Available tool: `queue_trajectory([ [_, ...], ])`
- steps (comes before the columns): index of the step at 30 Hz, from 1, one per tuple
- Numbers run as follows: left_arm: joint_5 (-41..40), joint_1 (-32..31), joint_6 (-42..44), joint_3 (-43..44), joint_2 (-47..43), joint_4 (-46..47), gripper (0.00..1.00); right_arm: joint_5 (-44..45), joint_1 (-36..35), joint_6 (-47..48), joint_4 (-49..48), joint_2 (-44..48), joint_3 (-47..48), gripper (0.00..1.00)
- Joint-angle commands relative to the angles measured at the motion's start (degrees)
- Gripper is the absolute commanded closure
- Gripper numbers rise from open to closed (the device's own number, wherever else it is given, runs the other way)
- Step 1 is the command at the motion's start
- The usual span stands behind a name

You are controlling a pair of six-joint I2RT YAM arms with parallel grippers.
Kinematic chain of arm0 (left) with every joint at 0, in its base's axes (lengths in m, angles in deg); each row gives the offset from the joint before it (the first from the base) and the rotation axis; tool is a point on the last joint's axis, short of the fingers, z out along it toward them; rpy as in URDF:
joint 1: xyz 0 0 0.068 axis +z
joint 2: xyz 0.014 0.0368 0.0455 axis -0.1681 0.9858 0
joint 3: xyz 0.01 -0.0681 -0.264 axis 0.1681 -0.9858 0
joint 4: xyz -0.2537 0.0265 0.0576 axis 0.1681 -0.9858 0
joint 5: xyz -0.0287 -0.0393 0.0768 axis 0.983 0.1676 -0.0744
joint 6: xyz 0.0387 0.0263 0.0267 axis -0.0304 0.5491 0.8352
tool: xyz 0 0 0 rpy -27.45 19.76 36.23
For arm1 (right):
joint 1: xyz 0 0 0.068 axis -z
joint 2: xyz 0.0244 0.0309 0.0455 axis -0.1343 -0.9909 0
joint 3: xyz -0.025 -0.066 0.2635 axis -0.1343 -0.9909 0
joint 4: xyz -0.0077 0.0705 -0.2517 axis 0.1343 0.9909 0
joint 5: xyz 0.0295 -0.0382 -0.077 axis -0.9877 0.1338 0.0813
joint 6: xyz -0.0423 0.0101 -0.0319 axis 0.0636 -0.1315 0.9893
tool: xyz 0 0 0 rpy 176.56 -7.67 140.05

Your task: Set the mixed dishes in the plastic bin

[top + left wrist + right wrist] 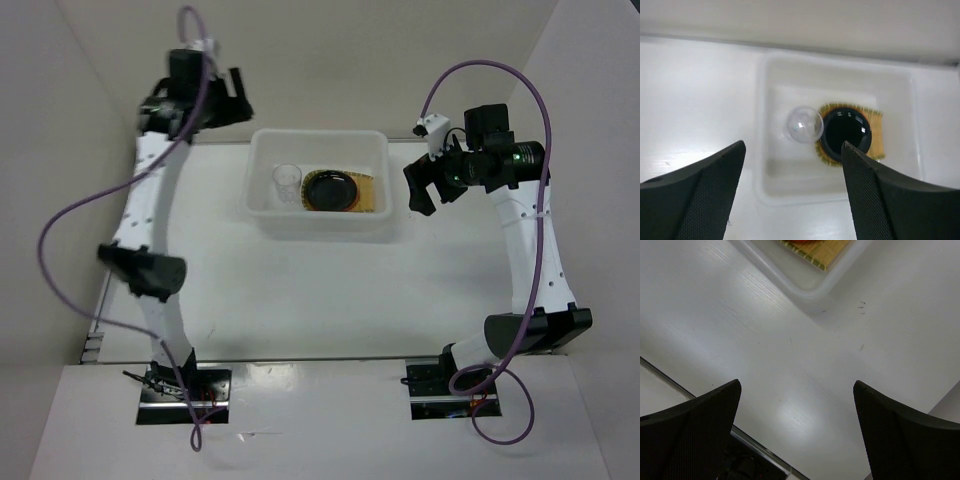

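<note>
The white plastic bin (262, 214) stands at the back middle of the table. A tan bamboo tray (374, 196) lies in it with a glossy black plate (333, 188) on top. A clear cup (286, 180) stands in the bin to the left of the plate. My left gripper (240, 98) hangs open and empty, high up beyond the bin's left end. Its wrist view looks down on the cup (805, 124), the plate (846, 131) and the tray (879, 134). My right gripper (418, 190) is open and empty just right of the bin. An orange sliver (799, 241) lies on the tray (824, 253).
Beige walls close in the table at the back and both sides. The bin's corner (807, 289) lies ahead of the right gripper (796, 382), with bare white tabletop below it. A dark table edge (747, 452) runs under that gripper's left finger.
</note>
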Motion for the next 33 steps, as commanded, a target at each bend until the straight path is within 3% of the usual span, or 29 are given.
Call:
queue_trajectory([
  [1, 7.61, 13.12, -2.83, -19.47, -15.16, 1.86, 0.15, -0.92, 0.35, 0.18, -0.48, 0.84, 0.25, 0.03],
  [3, 10.92, 15.97, -2.31, -31.58, -22.63, 6.43, 0.15, -0.93, 0.35, 0.18, -0.48, 0.84, -0.28, 0.03],
  [5, 8.84, 16.86, -1.00, -43.08, -26.18, 6.45, 0.15, -1.54, 0.35, 0.18, -0.48, 0.84, -0.28, 0.03],
  [13, 3.82, 16.86, 3.13, -60.18, -33.84, 0.74, 0.14, -2.07, 0.35, 0.71, -0.48, 0.31, -1.51, 0.03],
  [22, -2.16, 17.47, 4.19, -66.44, -34.28, 1.34, 0.14, -1.54, 0.35, 0.71, -0.48, 0.84, -3.71, 0.03],
  [33, -3.75, 22.04, 4.82, -68.11, -26.64, 2.40, 0.14, 1.27, 0.35, 0.71, -1.53, 4.36, -8.54, 0.03],
])
